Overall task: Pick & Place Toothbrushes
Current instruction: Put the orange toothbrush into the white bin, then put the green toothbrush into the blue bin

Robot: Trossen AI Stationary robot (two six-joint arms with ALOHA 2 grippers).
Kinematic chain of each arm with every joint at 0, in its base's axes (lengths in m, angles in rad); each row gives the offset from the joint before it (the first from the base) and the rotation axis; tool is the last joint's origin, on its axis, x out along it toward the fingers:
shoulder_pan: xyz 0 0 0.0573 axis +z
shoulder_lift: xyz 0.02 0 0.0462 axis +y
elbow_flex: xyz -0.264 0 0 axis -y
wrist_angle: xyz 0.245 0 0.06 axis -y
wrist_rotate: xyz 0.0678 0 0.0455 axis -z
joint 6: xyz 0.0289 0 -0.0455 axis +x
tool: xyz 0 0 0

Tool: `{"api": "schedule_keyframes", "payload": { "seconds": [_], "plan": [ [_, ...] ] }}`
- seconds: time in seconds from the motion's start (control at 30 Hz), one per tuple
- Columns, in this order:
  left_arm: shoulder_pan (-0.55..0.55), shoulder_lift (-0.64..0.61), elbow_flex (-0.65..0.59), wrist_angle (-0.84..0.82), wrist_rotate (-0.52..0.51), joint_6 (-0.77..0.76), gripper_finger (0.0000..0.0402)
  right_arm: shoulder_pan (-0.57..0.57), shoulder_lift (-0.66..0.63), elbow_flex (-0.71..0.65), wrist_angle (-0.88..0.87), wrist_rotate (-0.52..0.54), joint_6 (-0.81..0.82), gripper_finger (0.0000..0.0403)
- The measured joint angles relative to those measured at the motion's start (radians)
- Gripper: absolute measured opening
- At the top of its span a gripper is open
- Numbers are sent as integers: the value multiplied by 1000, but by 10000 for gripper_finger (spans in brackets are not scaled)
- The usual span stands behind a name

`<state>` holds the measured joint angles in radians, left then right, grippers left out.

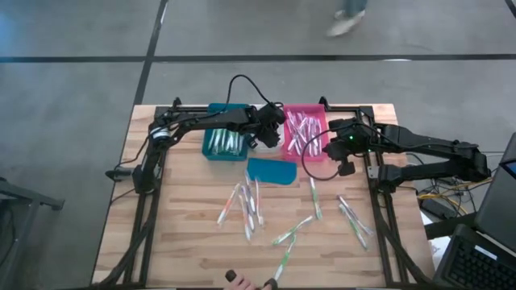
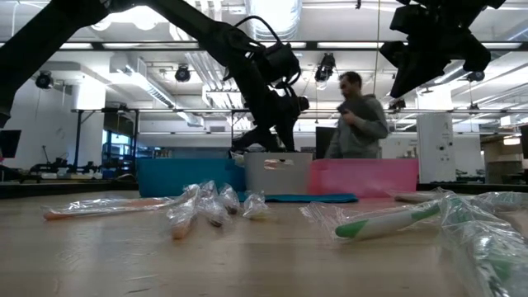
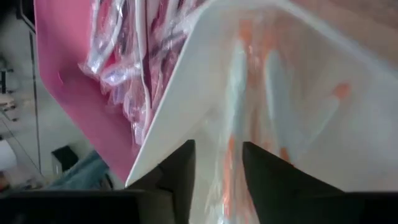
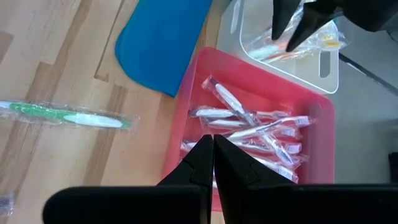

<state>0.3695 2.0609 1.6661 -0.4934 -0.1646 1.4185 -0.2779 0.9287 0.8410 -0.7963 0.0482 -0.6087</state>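
Three bins stand side by side at the table's far edge: a teal bin (image 1: 224,143), a white bin (image 4: 323,68) and a pink bin (image 1: 307,133). My left gripper (image 3: 217,165) hangs open over the white bin, pointing down into it; wrapped orange-accented toothbrushes (image 4: 292,53) lie in the bin under its gap. The pink bin holds several wrapped toothbrushes (image 4: 249,127). My right gripper (image 4: 213,155) is shut and holds nothing, above the pink bin's right side. More wrapped toothbrushes (image 1: 246,205) lie flat on the wooden table.
A flat teal lid-like piece (image 1: 270,171) lies on the table just in front of the white bin. Loose toothbrushes are scattered mid-table (image 1: 314,197), at the right (image 1: 353,216) and near the front edge (image 1: 284,259). A person (image 2: 359,115) stands beyond the table's far edge.
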Motion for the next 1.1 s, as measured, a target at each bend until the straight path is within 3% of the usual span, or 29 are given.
{"api": "schedule_keyframes", "payload": {
  "seconds": [0.17,0.33,0.93,1.1],
  "plan": [
    [-4,0,8,0,-136,10,175,0,0,0,-7,0,3,8],
    [-8,-17,17,-28,-241,-5,185,0,0,0,-8,0,7,8],
    [-74,-250,17,-249,-234,-370,179,0,0,0,-13,0,25,8],
    [-107,-324,16,-310,-183,-511,177,1,0,0,-8,0,25,8]
  ]
}}
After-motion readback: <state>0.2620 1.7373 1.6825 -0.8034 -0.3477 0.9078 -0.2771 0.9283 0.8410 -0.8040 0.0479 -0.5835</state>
